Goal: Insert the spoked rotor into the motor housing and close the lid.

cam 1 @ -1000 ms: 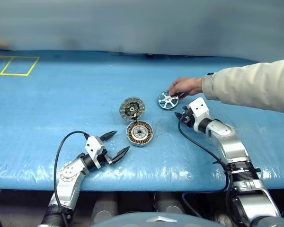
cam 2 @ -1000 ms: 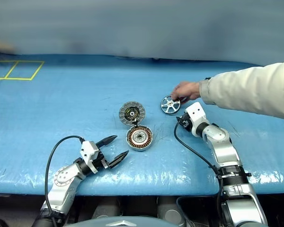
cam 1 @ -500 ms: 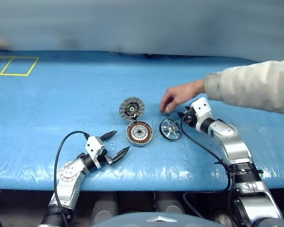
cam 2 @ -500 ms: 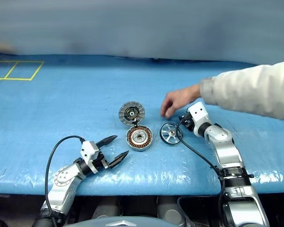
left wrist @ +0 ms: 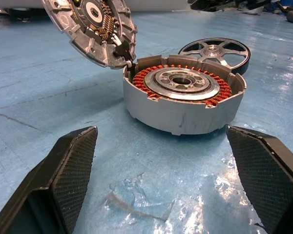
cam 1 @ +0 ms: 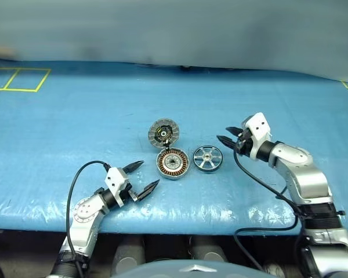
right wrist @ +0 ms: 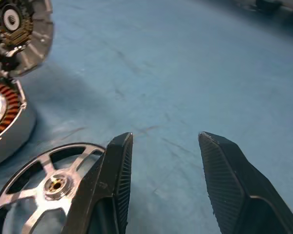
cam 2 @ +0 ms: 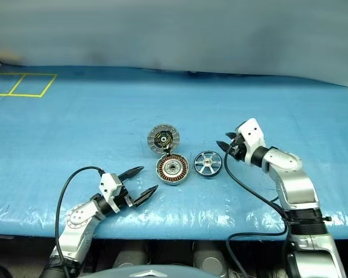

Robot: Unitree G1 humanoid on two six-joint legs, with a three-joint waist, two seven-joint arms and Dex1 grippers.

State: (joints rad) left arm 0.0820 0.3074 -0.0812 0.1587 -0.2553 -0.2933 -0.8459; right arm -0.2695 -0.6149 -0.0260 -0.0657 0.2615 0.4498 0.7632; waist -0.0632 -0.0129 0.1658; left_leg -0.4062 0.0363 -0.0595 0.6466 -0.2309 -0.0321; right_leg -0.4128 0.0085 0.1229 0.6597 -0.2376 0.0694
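Starting out: your spoked rotor [cam 1: 207, 158] lies at the motor housing's [cam 1: 172, 163] three o'clock, lid [cam 1: 163, 132] open; both grippers' jaws gape empty.

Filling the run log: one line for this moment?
rotor: on table, beside housing | lid: open | left gripper: open, empty | right gripper: open, empty

Open blue table [cam 1: 75, 116] all round; spoked rotor [cam 1: 207, 158] just beside the motor housing [cam 1: 172, 164].
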